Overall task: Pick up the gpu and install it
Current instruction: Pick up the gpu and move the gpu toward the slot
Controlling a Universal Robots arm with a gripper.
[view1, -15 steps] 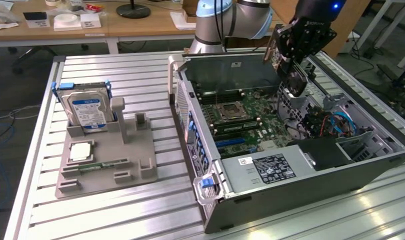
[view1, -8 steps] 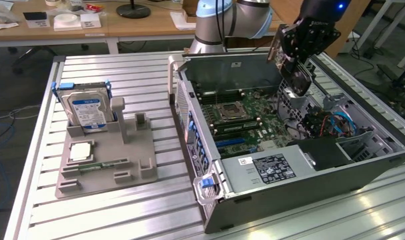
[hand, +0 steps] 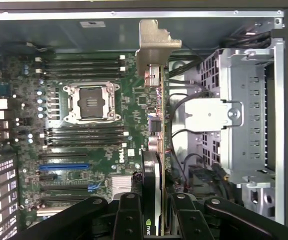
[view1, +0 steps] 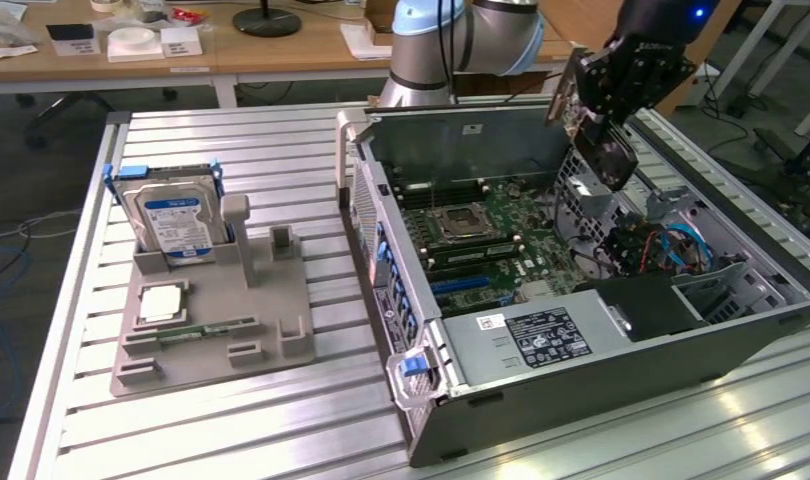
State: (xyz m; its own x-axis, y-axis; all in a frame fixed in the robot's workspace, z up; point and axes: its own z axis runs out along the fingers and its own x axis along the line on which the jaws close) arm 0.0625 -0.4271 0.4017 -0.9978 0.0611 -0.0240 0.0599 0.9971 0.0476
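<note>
Lab room, desks (view1: 245, 55) behind. A slatted metal table (view1: 245, 420) carried the open computer case (view1: 579, 410). Step in hand was the carry-over: the gpu (hand: 156, 125) hung over the motherboard (hand: 109, 150) (not seated yet), pinched narrow in the gripper (hand: 156, 210). It ran crosswise to the blue slot (hand: 64, 166), so seating likely called for turning and aligning.

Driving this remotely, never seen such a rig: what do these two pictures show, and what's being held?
One pale robot arm with a black gripper. The exterior view takes in the slatted metal table; the wrist view looks from the arm down into the open grey computer case. The gripper is shut on the gpu, a thin dark card with a silvery bracket, above the green motherboard. A grey holder with a blue-labelled hard drive stands beside the case.
</note>
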